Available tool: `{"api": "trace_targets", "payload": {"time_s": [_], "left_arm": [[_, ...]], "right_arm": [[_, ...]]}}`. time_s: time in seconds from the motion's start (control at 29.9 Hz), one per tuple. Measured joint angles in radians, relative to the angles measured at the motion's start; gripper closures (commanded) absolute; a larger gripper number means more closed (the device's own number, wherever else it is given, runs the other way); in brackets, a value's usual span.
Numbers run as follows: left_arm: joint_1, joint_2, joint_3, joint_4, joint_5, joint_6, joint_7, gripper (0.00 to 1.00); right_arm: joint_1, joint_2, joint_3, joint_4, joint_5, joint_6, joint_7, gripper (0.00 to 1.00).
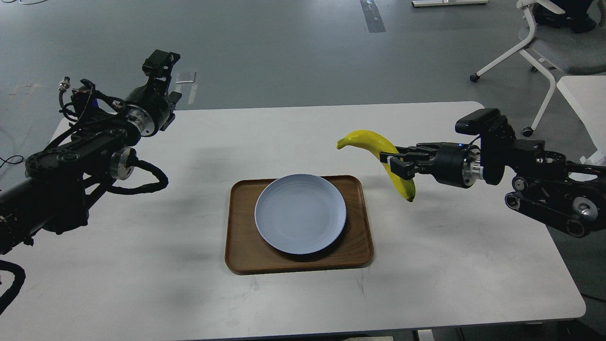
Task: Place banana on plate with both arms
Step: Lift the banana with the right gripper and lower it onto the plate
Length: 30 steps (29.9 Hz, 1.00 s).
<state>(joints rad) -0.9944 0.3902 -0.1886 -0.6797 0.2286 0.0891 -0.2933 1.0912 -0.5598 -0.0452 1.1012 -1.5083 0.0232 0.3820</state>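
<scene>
The right tool [395,163] pinches the banana [378,156] at its middle and holds it in the air, above the white worktop [450,265] just right of the wooden tray [360,246]. The blue-grey plate [300,213] sits on that tray, bare. The left tool [161,64] hangs far off at the worktop's back corner; I cannot tell its state. A white chair [544,47] stands behind.

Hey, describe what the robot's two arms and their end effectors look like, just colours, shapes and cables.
Both arms are black and jointed, with round joint housings and silver metal wrist rings. The left arm trails loose black cables and thick smooth black loops. The right arm shows round silver-capped joints. The right end effector has two black fingers; the left end effector is a dark blocky shape.
</scene>
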Motion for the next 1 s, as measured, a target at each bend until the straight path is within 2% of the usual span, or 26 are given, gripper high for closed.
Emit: {"api": "trace_targets", "payload": {"time_s": [0.2,0.27,0.37,0.4,0.43,0.47,0.5,0.7,0.9,1.0], "left_arm": [[0.0,0.007,0.0,0.0,0.0,0.01,0.0,0.02],[0.0,0.012,0.0,0.0,0.0,0.012,0.0,0.02],[0.003,0.027,0.0,0.0,0.0,0.013,0.0,0.02],[0.004,0.031,0.0,0.0,0.0,0.013,0.0,0.02],[0.004,0.035,0.0,0.0,0.0,0.013,0.0,0.02],[0.005,0.037,0.0,0.0,0.0,0.013,0.0,0.02],[0.007,0.039,0.0,0.0,0.0,0.012,-0.001,0.02],[0.014,0.042,-0.001,0.0,0.0,0.006,-0.001,0.02],[0.014,0.035,-0.018,-0.007,-0.008,-0.009,0.002,0.02],[0.014,0.049,-0.06,-0.056,-0.022,-0.069,0.003,0.02]], "right_arm": [[0.087,0.236,-0.154,-0.138,0.001,0.001,0.045,0.96],[0.086,0.289,-0.173,-0.189,0.001,0.001,0.048,0.92],[0.071,0.348,-0.196,-0.232,0.002,0.0,0.049,0.78],[0.068,0.36,-0.201,-0.242,0.002,0.0,0.049,0.6],[0.064,0.371,-0.206,-0.252,0.002,0.0,0.049,0.3],[0.062,0.381,-0.209,-0.263,0.004,0.0,0.048,0.16],[0.06,0.388,-0.211,-0.27,0.009,0.0,0.048,0.07],[0.049,0.405,-0.216,-0.276,0.034,0.002,0.046,0.01],[0.056,0.386,-0.197,-0.276,0.132,0.003,0.043,0.01],[0.068,0.365,-0.115,-0.286,0.261,0.005,0.035,0.01]]}}
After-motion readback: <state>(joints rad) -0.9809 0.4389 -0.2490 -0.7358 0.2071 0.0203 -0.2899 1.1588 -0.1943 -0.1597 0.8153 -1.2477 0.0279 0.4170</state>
